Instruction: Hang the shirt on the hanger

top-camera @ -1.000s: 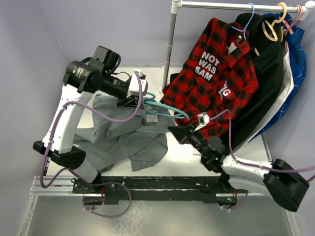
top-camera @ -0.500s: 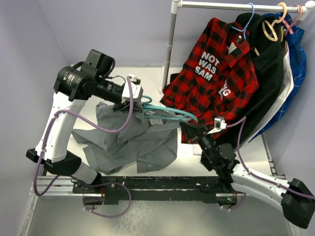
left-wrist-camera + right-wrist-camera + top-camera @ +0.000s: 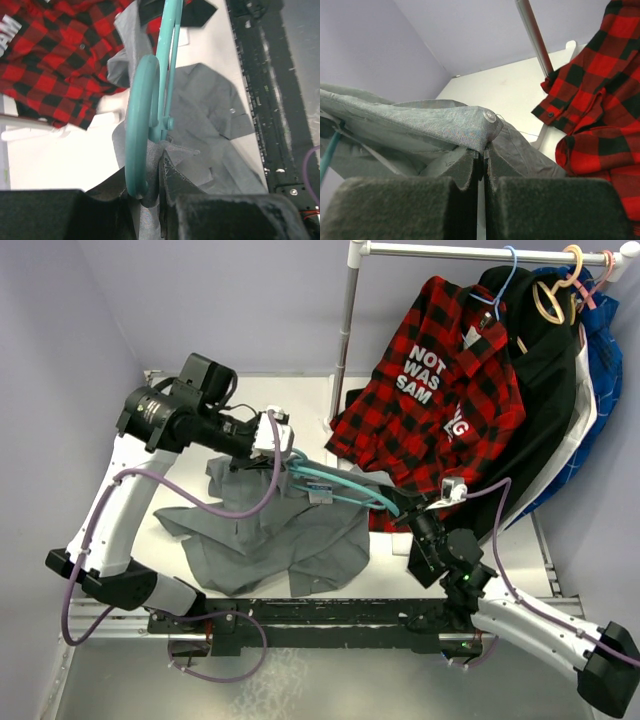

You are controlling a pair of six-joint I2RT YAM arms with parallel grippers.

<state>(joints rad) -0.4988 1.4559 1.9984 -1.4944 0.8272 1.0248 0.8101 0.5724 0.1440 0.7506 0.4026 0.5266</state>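
The grey shirt [image 3: 270, 535] lies crumpled on the white table [image 3: 300, 400], with one edge lifted to the right. The teal hanger [image 3: 335, 485] lies sideways above it, partly inside the fabric. My left gripper [image 3: 272, 445] is shut on the hanger's hook [image 3: 141, 120], with a fold of the shirt [image 3: 210, 110] pinched alongside it between the jaws [image 3: 157, 172]. My right gripper [image 3: 405, 502] is shut on the shirt's buttoned edge [image 3: 435, 125], its jaws [image 3: 483, 152] closed just below a clear button. A sliver of the hanger [image 3: 329, 150] shows at the left.
A clothes rack pole [image 3: 345, 335] stands at the back right. It carries a red-and-black plaid shirt [image 3: 430, 400], a black garment [image 3: 545, 390] and a blue one [image 3: 605, 350]. The plaid hem [image 3: 605, 100] hangs close to my right gripper. A black rail [image 3: 330, 615] runs along the near edge.
My right gripper has moved right and slightly back, drawing the shirt's edge with it. The shirt has spread to the right. My left gripper has closed a little on the hook.
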